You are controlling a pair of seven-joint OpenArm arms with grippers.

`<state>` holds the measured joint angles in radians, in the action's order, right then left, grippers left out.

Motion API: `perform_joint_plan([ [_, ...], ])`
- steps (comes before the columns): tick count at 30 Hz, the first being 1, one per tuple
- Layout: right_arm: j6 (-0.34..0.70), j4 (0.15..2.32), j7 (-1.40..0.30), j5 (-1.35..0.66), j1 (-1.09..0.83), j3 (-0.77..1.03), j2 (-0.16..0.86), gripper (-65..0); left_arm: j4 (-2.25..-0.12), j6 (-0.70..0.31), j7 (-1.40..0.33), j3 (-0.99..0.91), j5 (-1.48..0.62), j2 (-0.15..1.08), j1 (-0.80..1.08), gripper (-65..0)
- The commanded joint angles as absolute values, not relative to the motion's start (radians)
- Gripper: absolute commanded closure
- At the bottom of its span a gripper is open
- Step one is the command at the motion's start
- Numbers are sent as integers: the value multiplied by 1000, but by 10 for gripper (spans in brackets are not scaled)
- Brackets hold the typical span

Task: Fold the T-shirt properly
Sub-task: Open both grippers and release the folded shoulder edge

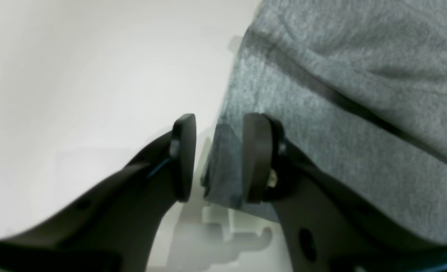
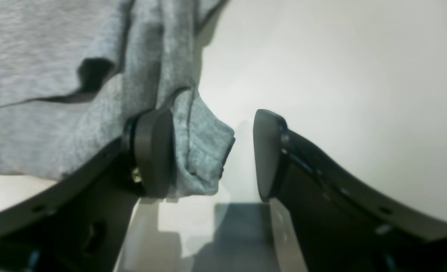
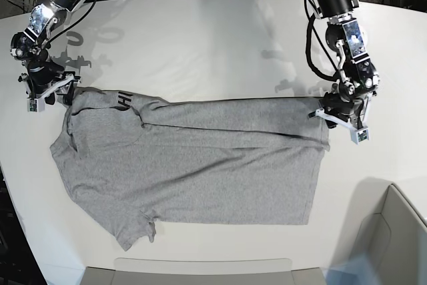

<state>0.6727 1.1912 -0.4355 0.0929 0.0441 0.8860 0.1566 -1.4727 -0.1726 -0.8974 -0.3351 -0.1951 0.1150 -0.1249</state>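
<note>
Both arms reach down at opposite ends of the T-shirt [image 3: 193, 165], which lies spread across the white table [image 3: 213, 45], its far edge folded over. The left gripper [image 1: 218, 158] sits low at the hem corner, fingers apart, cloth between them but not pinched. The right gripper [image 2: 212, 155] hangs at the shoulder end, fingers spread wide around a bunched fold.

The heather-grey T-shirt [image 3: 193, 165] lay flat and spread out, plain side up, its far long edge folded over toward the middle. A strip of black lettering showed at that fold near one end.
</note>
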Motion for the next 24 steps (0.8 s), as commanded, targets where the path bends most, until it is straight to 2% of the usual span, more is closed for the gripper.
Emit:
perform_joint_plan([
  [1,698,1193,-472,117,44,880,160,-336,-1489,-182,-883,-338,-202,125,-145,-221],
  [5,698,1193,-473,119,42,880,160,-336,-1458,-278,-929,-415,-202,134,-154,-240],
  [10,698,1193,-473,120,41,881,170,-336,-1351,-354,-983,-527,-196,142,-231,-240],
  [13,698,1193,-473,130,41,880,170,-336,-1311,-424,-1010,-529,-203,179,-234,-240],
  [19,698,1196,-473,180,42,880,162,-336,-1316,-545,-1072,-587,-205,174,-243,-240],
  [24,698,1196,-469,180,42,880,162,-336,-1317,-661,-1185,-615,-291,180,-277,-240],
])
